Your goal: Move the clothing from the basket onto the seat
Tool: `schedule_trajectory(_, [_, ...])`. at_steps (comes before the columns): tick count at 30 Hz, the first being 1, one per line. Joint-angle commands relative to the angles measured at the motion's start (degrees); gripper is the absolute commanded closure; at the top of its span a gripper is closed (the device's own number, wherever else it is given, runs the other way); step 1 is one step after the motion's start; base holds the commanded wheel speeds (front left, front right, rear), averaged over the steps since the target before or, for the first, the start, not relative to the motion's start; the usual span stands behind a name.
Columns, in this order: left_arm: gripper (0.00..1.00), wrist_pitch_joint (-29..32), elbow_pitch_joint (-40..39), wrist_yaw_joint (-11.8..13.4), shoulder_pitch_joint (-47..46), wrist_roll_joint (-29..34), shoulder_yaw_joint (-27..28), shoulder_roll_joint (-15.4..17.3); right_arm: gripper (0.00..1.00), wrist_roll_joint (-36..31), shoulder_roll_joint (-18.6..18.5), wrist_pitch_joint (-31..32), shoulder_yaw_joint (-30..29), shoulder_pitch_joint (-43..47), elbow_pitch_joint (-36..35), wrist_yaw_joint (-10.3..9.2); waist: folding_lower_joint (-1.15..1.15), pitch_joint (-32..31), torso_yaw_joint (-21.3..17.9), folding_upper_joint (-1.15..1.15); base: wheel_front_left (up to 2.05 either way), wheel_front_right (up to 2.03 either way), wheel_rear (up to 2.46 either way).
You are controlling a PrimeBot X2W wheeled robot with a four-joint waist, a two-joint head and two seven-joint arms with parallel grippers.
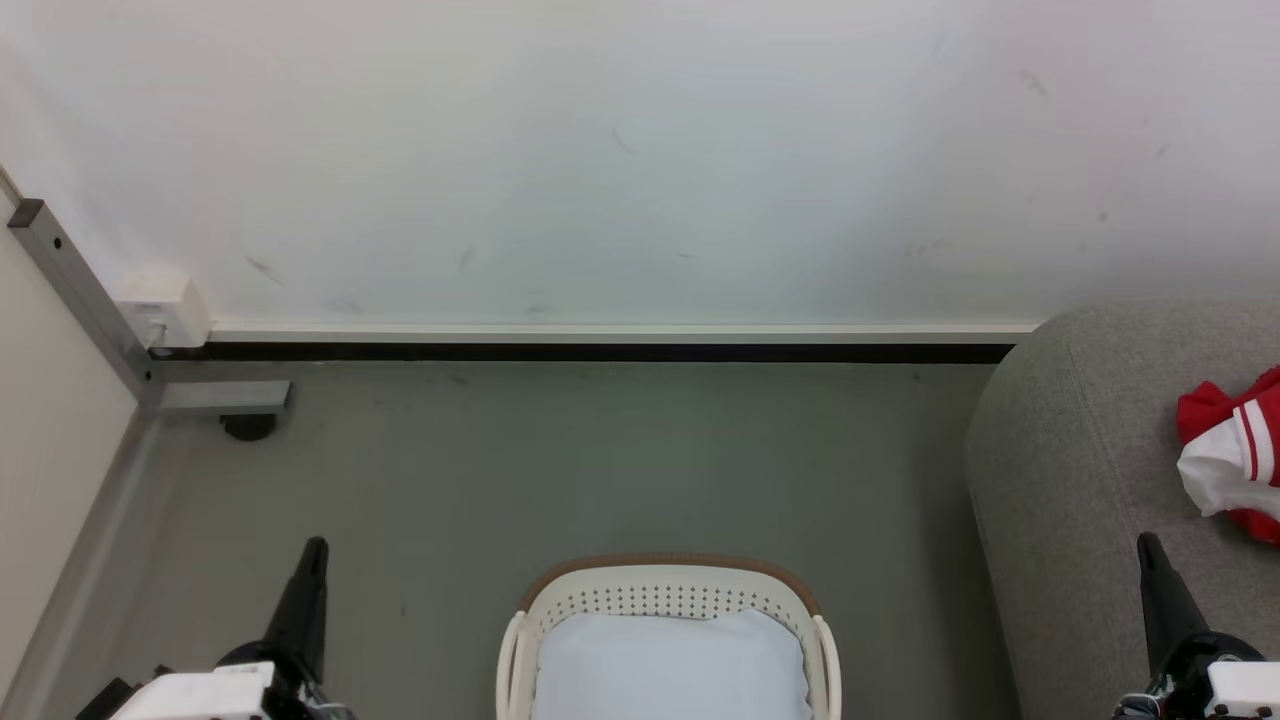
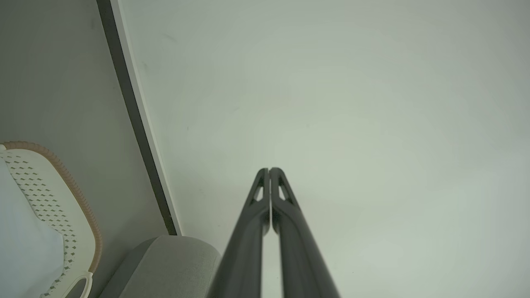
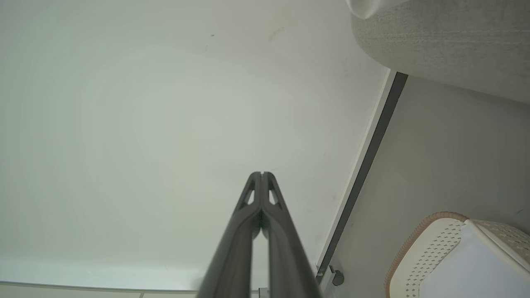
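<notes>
The cream basket point(image 1: 668, 598) with a brown rim stands on the floor at the bottom centre, with a pale bluish-white liner point(image 1: 670, 665) inside; it also shows at the lower left of the left wrist view point(image 2: 54, 194) and the lower right of the right wrist view point(image 3: 430, 248). Red and white clothing point(image 1: 1235, 450) lies on the grey seat point(image 1: 1080, 480) at the right edge. My left gripper point(image 1: 314, 548) is shut with nothing in it, left of the basket, its tips pointing at the wall point(image 2: 269, 169). My right gripper point(image 1: 1148, 542) is shut and holds nothing, over the seat's front part point(image 3: 262, 174).
A white wall point(image 1: 640, 150) with a dark baseboard point(image 1: 580, 352) runs behind the grey floor. A metal frame foot point(image 1: 225, 397) and a white box point(image 1: 165, 308) sit in the left corner. A beige panel point(image 1: 50, 430) bounds the left side.
</notes>
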Motion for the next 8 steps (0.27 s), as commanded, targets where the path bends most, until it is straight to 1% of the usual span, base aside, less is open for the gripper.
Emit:
schedule_trajectory(1, [1.00, 0.21, -0.17, -0.36, -0.49, -0.76, 0.17, 0.44, 1.00, -0.26, 0.02, 0.19, -0.25, -0.67, -0.22, -0.12, 0.00, 0.00, 0.00, 0.00, 0.00, 0.00, 0.00])
schedule_trajectory(8, [1.00, 0.21, -0.17, -0.37, -0.49, -0.75, 0.17, 0.44, 1.00, -0.28, 0.02, 0.20, -0.26, -0.67, -0.22, -0.12, 0.00, 0.00, 0.00, 0.00, 0.00, 0.00, 0.00])
